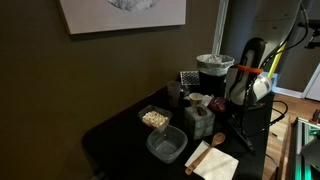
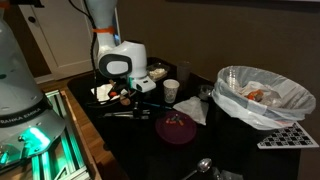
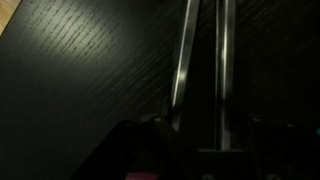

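Note:
The wrist view is very dark. Two shiny metal bars [image 3: 185,60], like the arms of tongs, run up the picture over the black tabletop [image 3: 70,70]. My gripper [image 3: 200,150] hangs low over them, its dark fingers on either side of the bars. The jaws stand part open in the dark. In an exterior view the gripper [image 2: 125,93] points down beside a long dark utensil [image 2: 135,113] on the table, below the white wrist. In the opposite exterior view the gripper [image 1: 238,104] sits near the table's right edge.
A bin with a plastic liner [image 2: 262,95] stands at the back, with a white cup [image 2: 171,90], a napkin [image 2: 197,112] and a pink bowl [image 2: 178,128] nearby. A spoon [image 2: 200,167] lies in front. Clear containers [image 1: 166,145] and a paper sheet [image 1: 213,160] lie on the table.

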Controlling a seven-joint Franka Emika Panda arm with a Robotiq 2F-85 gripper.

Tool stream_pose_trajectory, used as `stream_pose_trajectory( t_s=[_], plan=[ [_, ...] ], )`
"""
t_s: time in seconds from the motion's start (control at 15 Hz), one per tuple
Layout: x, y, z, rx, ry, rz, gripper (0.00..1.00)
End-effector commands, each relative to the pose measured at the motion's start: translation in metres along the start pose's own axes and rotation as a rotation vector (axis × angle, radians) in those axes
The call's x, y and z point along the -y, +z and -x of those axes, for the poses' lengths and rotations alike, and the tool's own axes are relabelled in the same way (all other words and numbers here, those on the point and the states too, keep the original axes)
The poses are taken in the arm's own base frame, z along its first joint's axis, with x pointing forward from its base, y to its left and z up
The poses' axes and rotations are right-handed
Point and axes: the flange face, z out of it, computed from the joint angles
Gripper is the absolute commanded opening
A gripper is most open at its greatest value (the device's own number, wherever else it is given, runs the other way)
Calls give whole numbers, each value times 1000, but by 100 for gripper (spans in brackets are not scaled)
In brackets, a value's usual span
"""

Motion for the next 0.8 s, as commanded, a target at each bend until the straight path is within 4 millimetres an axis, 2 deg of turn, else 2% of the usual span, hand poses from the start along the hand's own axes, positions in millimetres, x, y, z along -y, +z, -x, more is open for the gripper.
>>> stream_pose_trajectory(
  t_s=[0.0,0.47,0.73],
  plan=[
    [1,-8,0,-26,17,4,55],
    [-7,-18,-11,-66,33,18,55],
    [-19,-24,-23,-82,53,6,54]
  ],
)
